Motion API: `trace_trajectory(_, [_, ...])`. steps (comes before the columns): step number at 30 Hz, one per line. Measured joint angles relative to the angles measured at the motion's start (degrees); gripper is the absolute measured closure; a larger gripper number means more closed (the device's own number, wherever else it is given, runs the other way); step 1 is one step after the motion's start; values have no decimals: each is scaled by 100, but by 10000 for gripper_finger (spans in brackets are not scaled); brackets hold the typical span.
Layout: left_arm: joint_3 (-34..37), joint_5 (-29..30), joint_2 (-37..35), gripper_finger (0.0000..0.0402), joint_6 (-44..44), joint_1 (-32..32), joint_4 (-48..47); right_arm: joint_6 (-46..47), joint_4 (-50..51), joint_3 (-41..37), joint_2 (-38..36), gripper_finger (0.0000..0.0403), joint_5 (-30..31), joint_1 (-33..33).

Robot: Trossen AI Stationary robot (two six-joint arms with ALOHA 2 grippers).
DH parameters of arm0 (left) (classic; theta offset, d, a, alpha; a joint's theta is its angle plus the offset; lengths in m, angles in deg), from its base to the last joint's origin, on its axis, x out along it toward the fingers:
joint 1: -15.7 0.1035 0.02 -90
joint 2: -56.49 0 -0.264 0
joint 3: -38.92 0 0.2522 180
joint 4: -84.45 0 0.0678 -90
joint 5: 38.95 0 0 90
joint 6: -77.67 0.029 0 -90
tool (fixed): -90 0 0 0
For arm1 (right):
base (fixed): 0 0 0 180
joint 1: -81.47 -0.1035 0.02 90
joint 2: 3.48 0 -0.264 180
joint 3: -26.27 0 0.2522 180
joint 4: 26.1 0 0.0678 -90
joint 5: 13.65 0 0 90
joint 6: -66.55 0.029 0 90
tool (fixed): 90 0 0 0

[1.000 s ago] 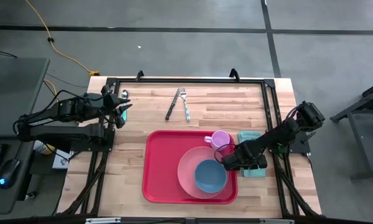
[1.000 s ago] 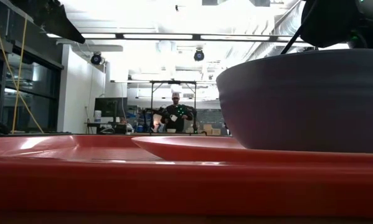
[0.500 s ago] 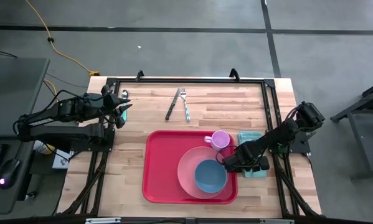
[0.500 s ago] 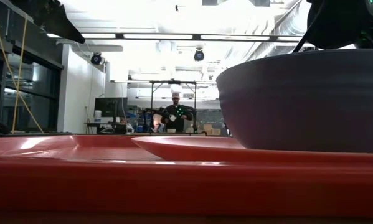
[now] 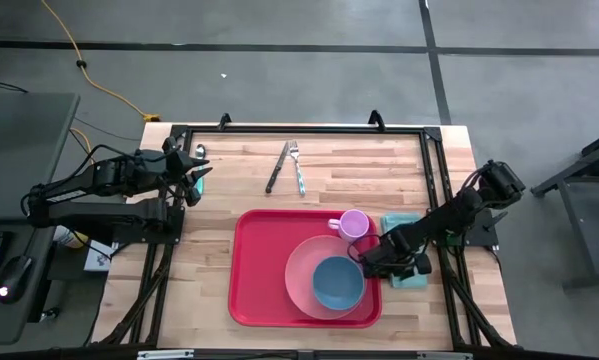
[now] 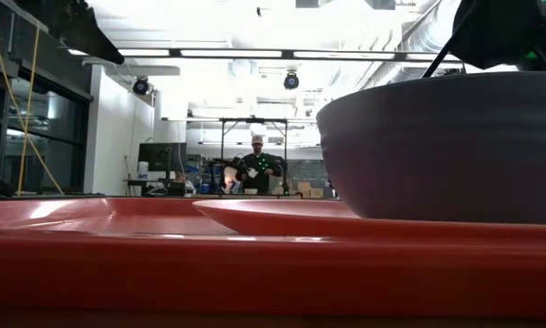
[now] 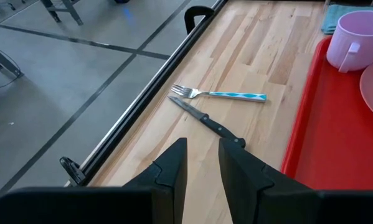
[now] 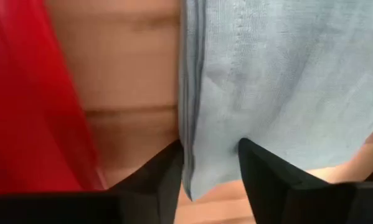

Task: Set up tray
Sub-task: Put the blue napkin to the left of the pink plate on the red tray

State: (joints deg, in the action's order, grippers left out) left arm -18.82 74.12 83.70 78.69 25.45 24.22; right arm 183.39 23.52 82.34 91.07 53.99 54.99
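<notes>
The red tray [image 5: 269, 270] lies flat on the wooden bench [image 5: 229, 180], toward the front edge and about midway between left and right. A pink plate [image 5: 304, 262] sits in the tray's right half, with a blue bowl [image 5: 337, 283] resting on it. A pink mug [image 5: 354, 224] stands at the tray's rear right corner, handle toward the tray's middle.

A light blue cloth [image 5: 401, 220] lies on the bench just beside the tray's right rim. The right gripper [image 5: 371, 264] is low over this cloth at the tray's right edge, close to the bowl. In the right wrist view its two dark fingers [image 8: 267, 174] stand partly apart, with the cloth's folded edge [image 8: 189, 124] lying between them. Whether the fingers are pressing on the cloth cannot be told.

A knife [image 5: 276, 168] and a fork [image 5: 298, 168] lie side by side near the bench's rear edge, left of centre, well apart from the tray.

The left gripper [image 5: 194, 172] waits at the bench's rear left corner, above the surface. In the left wrist view its fingers [image 7: 174, 168] show a narrow gap with nothing between them.

In the low view a person [image 6: 258, 168] is visible far back in the room.
</notes>
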Motion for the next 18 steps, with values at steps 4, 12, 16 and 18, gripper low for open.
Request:
trace_trajectory(4, [0,0,0,277,-1,1,-5,-7,-44,1,13,300,-10,-4])
trace_trajectory(12, [0,4,0,277,-1,1,-5,-71,-61,1,19,329,17,-8])
trace_trajectory(16, [0,42,0,277,-1,0,-5,-93,-55,0,21,339,23,-8])
trace_trajectory(18, [0,49,0,277,-1,1,-5,-94,-53,-1,21,353,20,-8])
